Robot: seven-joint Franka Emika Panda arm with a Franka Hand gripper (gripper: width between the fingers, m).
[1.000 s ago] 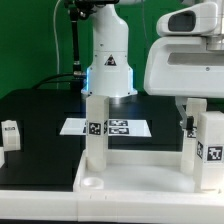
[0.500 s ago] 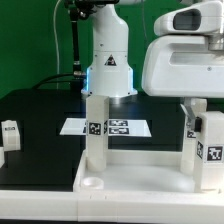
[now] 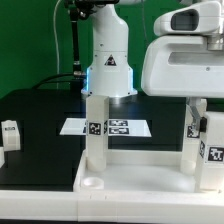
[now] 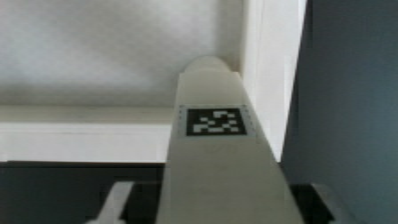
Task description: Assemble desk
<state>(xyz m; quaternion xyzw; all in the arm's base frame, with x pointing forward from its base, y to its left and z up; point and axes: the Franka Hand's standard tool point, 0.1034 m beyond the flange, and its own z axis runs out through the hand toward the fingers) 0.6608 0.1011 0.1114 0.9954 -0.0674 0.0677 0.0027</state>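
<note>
The white desk tabletop (image 3: 140,178) lies at the front with its raised rim up. One white tagged leg (image 3: 95,130) stands upright in its corner at the exterior view's left. A second leg (image 3: 189,142) stands near the right. My gripper (image 3: 208,120) is at the far right, shut on a third tagged leg (image 3: 213,152) and holding it upright over the tabletop's right corner. In the wrist view that leg (image 4: 217,150) runs between my fingers (image 4: 125,205), with the tabletop's rim (image 4: 89,130) beyond it.
The marker board (image 3: 112,127) lies flat on the black table behind the tabletop. A small white tagged part (image 3: 10,133) lies at the exterior view's left edge. The arm's white base (image 3: 108,60) stands at the back.
My gripper's finger beside the held leg has closed in on it. That leg has turned and shifted slightly; the other legs and tabletop stay where they were.
</note>
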